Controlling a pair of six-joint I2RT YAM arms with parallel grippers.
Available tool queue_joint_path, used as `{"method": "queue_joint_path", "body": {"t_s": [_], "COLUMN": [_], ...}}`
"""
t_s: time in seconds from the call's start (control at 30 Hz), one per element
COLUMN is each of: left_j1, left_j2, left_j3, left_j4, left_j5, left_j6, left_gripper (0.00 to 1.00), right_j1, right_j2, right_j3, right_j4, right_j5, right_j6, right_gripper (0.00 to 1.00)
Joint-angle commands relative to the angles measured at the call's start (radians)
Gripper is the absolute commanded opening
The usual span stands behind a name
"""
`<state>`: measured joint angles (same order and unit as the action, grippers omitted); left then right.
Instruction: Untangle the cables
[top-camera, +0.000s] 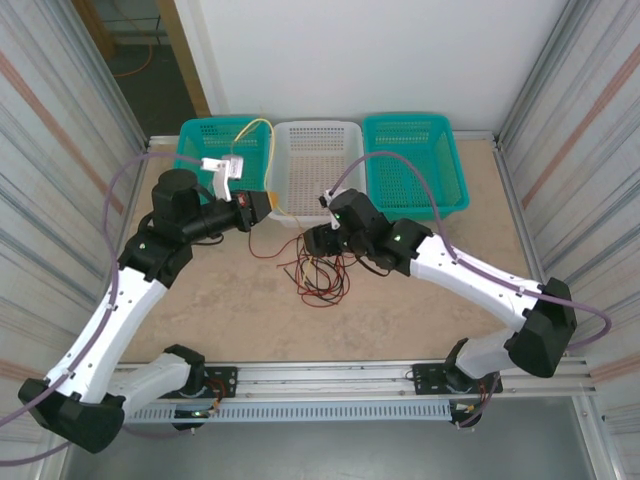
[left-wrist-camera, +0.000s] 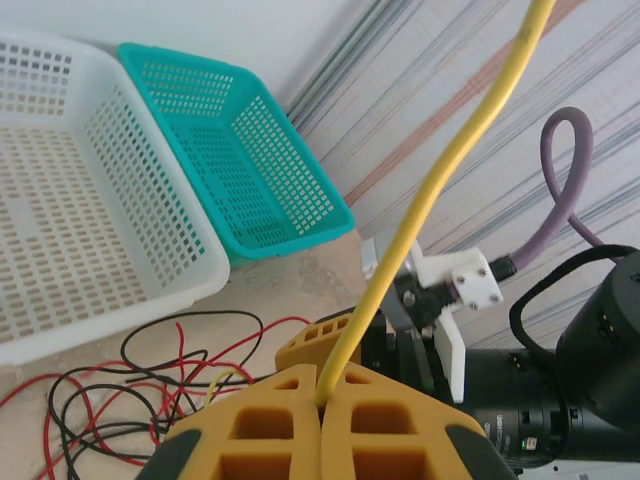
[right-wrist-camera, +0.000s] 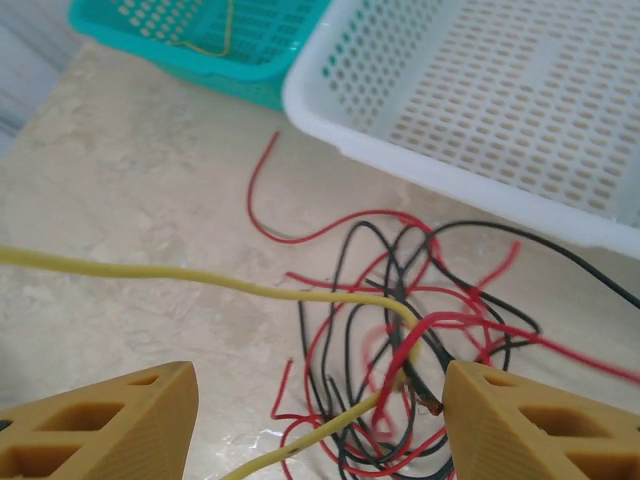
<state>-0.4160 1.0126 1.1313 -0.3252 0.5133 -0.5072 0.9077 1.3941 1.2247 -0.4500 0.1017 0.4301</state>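
Cables (top-camera: 318, 272) (right-wrist-camera: 400, 330) in red and black lie in a loose tangle on the table (top-camera: 220, 300), just in front of the near wall of the white basket (top-camera: 318, 126) (right-wrist-camera: 470, 170). One red end strays out of the heap toward that basket's left corner. A black loop and several red strands also show in the left wrist view (left-wrist-camera: 150, 380), near the same basket (left-wrist-camera: 60, 200).

A yellow cable (top-camera: 256, 123) (left-wrist-camera: 440, 170) (right-wrist-camera: 150, 270) runs into the tangle. From there it climbs past the white basket's left side and arches over the left teal basket (top-camera: 200, 140) (right-wrist-camera: 200, 40), which touches the white one. The left gripper (top-camera: 262, 208) (left-wrist-camera: 320, 390) sits just off the white basket's front left corner. Its fingers (left-wrist-camera: 260, 420) are pressed together with the yellow cable pinched between them, and the cable rises steeply out of the seam.

The right gripper (top-camera: 322, 240) (right-wrist-camera: 320, 375) hangs over the heap, in front of the white basket's middle. Its jaws are spread wide with nothing in them, and the tangle lies on the table below the gap. The right teal basket (top-camera: 415, 120) (left-wrist-camera: 250, 160) stands against the white basket's other side.
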Motion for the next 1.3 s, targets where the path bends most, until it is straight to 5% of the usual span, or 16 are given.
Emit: {"method": "queue_joint_path", "body": {"t_s": [0.0, 0.27, 0.6, 0.7, 0.8, 1.0, 1.27], "left_j1": [-0.021, -0.041, -0.038, -0.021, 0.003, 0.041, 0.180], "left_j2": [0.009, 0.023, 0.029, 0.047, 0.064, 0.108, 0.147], "left_j3": [0.051, 0.130, 0.328, 0.389, 0.436, 0.540, 0.542], "left_j4": [-0.056, -0.107, -0.309, -0.354, -0.383, -0.484, -0.440], "left_j5": [-0.011, 0.017, -0.153, -0.206, -0.224, -0.566, -0.769], "left_j6": [0.075, 0.130, 0.314, 0.354, 0.373, 0.415, 0.400], "left_gripper": [0.00, 0.00, 0.00, 0.00, 0.00, 0.00, 0.00], "right_j1": [0.033, -0.029, -0.108, -0.108, -0.108, -0.096, -0.073], "right_j2": [-0.026, 0.086, 0.125, 0.140, 0.150, 0.192, 0.156], "right_j3": [-0.005, 0.007, -0.235, -0.280, -0.299, -0.278, -0.258], "right_j4": [0.030, 0.012, 0.111, 0.141, 0.161, 0.152, 0.143], "right_j5": [0.000, 0.017, -0.063, -0.085, -0.105, -0.115, -0.131], "right_j6": [-0.087, -0.020, 0.108, 0.144, 0.170, 0.187, 0.186], "right_gripper": [0.69, 0.67, 0.53, 0.32, 0.23, 0.23, 0.27]}}
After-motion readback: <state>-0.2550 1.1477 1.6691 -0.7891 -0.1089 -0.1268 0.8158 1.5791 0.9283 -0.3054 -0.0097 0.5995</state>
